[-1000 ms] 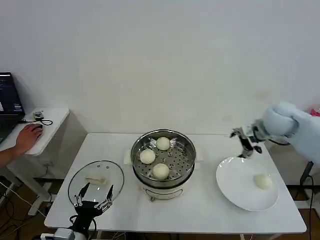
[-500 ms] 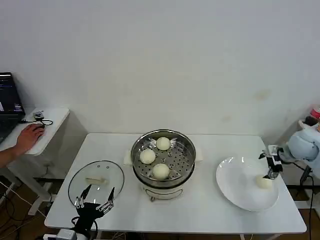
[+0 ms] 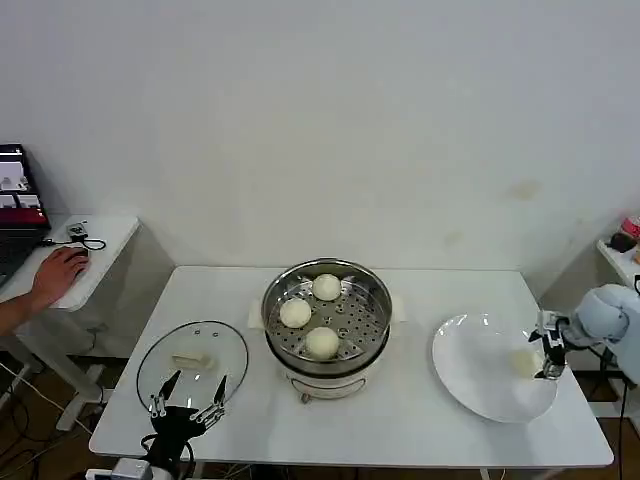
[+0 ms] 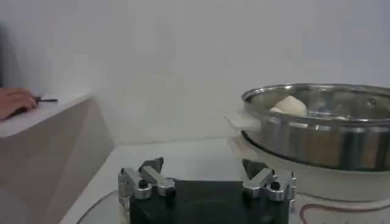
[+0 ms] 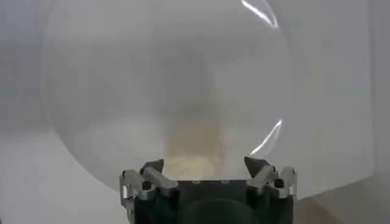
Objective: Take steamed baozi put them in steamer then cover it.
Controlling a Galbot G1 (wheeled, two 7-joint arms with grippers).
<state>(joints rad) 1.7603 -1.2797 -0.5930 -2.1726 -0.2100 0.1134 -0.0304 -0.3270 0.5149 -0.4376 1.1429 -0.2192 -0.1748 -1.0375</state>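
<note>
The shiny steamer (image 3: 372,300) stands mid-table with three cream-white baozi on its holed tray (image 3: 326,287) (image 3: 295,313) (image 3: 321,342). One more baozi (image 3: 520,362) lies on the white plate (image 3: 475,375) at the right. My right gripper (image 3: 548,352) is low at that bun's right side; in the right wrist view the gripper (image 5: 204,164) is open with the bun (image 5: 189,159) just ahead between its fingers and the plate (image 5: 122,85) beyond. My left gripper (image 3: 186,403) waits open at the front left, over the lid's near edge. The left wrist view shows this gripper (image 4: 206,173) and the steamer (image 4: 317,131).
A round clear glass lid (image 3: 215,345) with a pale handle lies flat at the table's front left. A small side table (image 3: 105,240) with a laptop stands off to the left. The plate reaches close to the table's right edge (image 3: 575,385).
My right arm has swung from behind the plate to its right side and dropped low, bringing the open gripper up to the bun there. The left arm and lid have stayed put.
</note>
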